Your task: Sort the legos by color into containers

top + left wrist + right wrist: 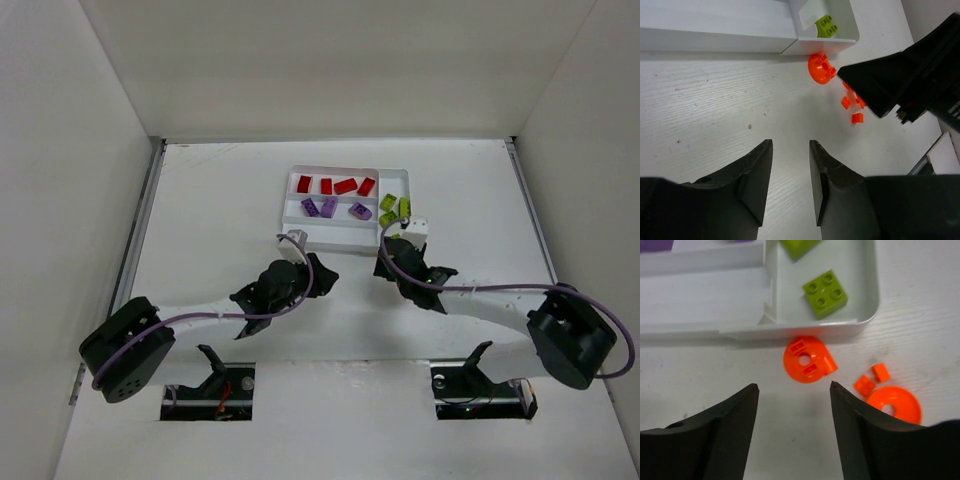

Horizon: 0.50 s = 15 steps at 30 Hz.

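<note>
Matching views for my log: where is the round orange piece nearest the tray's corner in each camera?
Top external: not visible.
Left wrist: round orange piece upper centre-right, just below the tray corner.
Right wrist: round orange piece at centre, just below the tray wall.
Shared landmark: yellow-green bricks in the tray's end slot.

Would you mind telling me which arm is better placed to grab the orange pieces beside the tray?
Right: the right gripper, open, frames the round orange piece; the left gripper sits farther back.

White walls point(330, 60) around white table point(220, 190)
</note>
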Each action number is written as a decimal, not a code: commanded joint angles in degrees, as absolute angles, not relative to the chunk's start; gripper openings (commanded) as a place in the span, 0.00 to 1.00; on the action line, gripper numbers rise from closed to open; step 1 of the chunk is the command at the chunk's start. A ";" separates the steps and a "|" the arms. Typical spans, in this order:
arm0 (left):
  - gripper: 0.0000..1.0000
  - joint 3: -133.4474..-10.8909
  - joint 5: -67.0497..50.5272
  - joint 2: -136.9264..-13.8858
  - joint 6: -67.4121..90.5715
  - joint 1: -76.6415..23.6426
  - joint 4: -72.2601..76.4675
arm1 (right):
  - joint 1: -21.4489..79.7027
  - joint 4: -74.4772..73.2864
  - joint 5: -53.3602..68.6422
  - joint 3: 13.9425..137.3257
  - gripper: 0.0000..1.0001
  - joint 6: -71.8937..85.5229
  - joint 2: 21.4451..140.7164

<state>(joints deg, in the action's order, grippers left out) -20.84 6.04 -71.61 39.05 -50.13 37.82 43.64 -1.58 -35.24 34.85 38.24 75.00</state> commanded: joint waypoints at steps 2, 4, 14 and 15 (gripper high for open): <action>0.33 -21.80 6.59 -69.18 38.15 -49.53 41.31 | 45.48 2.02 -34.01 38.67 0.68 35.07 80.32; 0.34 -21.10 7.38 -68.03 38.06 -49.00 41.40 | 44.87 1.94 -34.80 39.63 0.68 35.33 82.34; 0.34 -21.27 6.59 -68.20 38.41 -48.73 41.40 | 44.60 0.70 -39.81 43.33 0.66 35.77 90.69; 0.34 -21.27 6.85 -68.20 38.06 -48.82 41.48 | 44.34 0.79 -39.73 43.50 0.66 35.86 91.40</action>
